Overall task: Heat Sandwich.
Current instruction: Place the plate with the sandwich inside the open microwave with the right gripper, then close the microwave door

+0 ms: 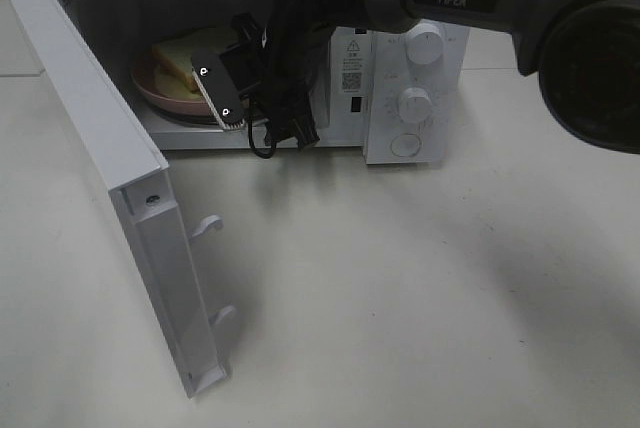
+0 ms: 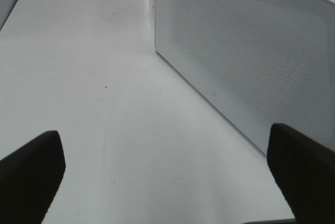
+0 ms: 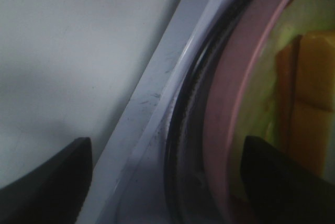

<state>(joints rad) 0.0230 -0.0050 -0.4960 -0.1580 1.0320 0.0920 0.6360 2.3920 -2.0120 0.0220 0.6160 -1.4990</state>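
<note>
At the left of the high view the microwave door (image 1: 120, 178) stands wide, and my left gripper (image 2: 167, 174) is spread fully over the table (image 2: 104, 77) beside it, holding nothing. Upper left, inside the cavity, the sandwich (image 1: 178, 63) lies on the pink plate (image 1: 150, 96); just right of it my right gripper (image 1: 225, 83) sits at the plate's rim, jaws well apart, gripping nothing.

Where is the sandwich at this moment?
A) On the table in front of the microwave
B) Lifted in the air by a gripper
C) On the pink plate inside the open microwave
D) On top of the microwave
C: the sandwich lies on the pink plate inside the microwave, whose door is swung wide open.
</note>
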